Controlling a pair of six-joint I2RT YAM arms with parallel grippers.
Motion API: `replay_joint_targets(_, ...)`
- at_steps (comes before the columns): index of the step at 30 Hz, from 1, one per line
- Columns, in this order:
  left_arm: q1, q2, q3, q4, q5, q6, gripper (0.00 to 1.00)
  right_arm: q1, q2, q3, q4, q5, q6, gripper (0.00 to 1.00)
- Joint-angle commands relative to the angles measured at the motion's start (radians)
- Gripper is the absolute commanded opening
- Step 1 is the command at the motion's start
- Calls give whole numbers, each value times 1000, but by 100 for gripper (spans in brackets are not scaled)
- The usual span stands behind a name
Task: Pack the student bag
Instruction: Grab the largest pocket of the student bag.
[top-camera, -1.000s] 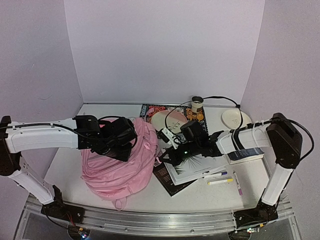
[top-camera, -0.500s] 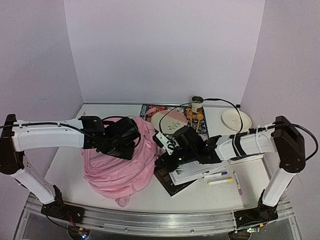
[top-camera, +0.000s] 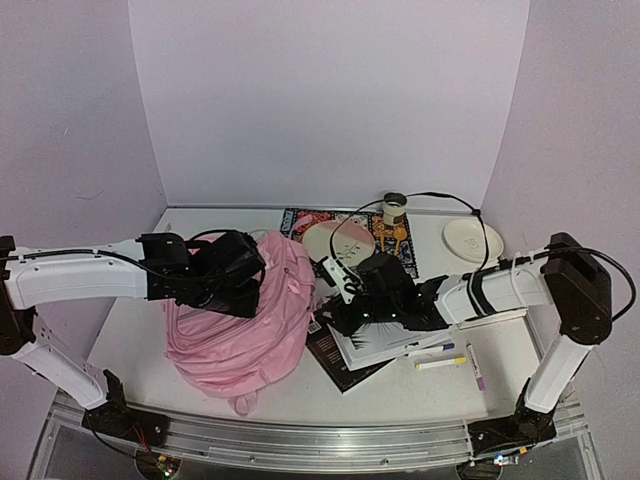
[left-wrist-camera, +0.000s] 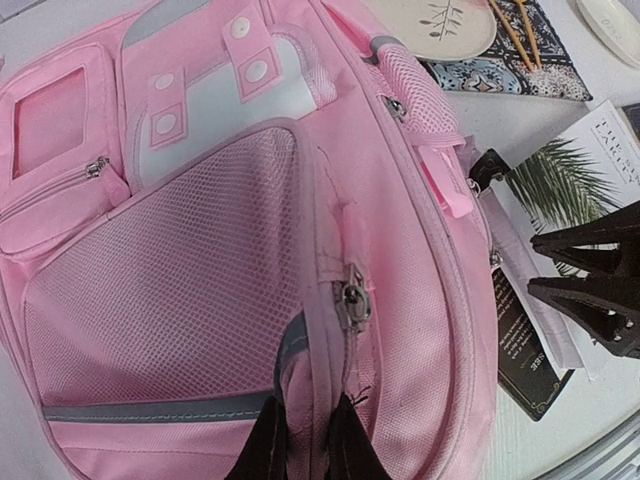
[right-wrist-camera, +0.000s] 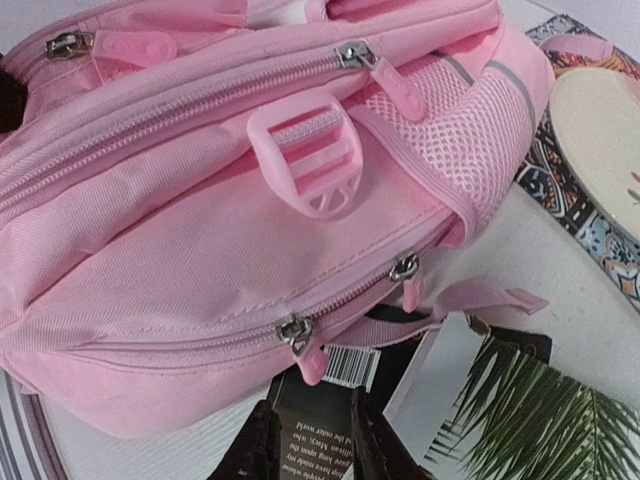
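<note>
The student bag (top-camera: 235, 335) is a large pink backpack lying on the table's left half. It fills the left wrist view (left-wrist-camera: 200, 250) and the upper part of the right wrist view (right-wrist-camera: 200, 200). My left gripper (top-camera: 252, 288) is shut on a raised fold of the bag's fabric beside a zip slider (left-wrist-camera: 352, 300); its fingers (left-wrist-camera: 268, 448) pinch that seam. My right gripper (top-camera: 330, 318) is open at the bag's right side, its jaws a little apart over a black book (right-wrist-camera: 320, 430). A pink zip pull (right-wrist-camera: 311, 362) hangs just ahead of its fingertips, untouched.
A white book with a palm leaf (top-camera: 390, 340) lies on the black book (top-camera: 335, 365). Two markers (top-camera: 438, 356) and a pen (top-camera: 474, 366) lie to the right. Behind are a patterned mat (top-camera: 300, 218), two plates (top-camera: 338, 240) (top-camera: 472, 238) and a cup (top-camera: 395, 207).
My right gripper has moved slightly up and right, a little away from the bag's side zip. My left gripper still holds the bag's fold and has shifted slightly left.
</note>
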Motion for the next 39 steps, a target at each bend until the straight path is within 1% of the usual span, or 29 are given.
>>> replay_joint_targets(1,7,-74,18,76,-19,-27,0,2,56,-25,154,0,-71,26)
replay_joint_targets(4,7,-80,20,76,-18,-24,0,3,78,-38,220,-18,-91,26)
replay_joint_targets(9,11,-86,21,76,-15,-24,0,4,85,-58,267,-33,-109,29)
replay_joint_targets(16,11,-97,30,76,-2,-26,0,2,142,-55,316,13,-135,29)
replay_joint_targets(23,12,-98,31,76,7,-28,0,3,168,-46,355,25,-142,30)
replay_joint_targets(33,13,-113,22,75,11,-33,0,4,171,-38,385,10,-154,27)
replay_joint_targets(39,14,-115,20,72,10,-36,0,4,182,-23,399,-3,-194,27)
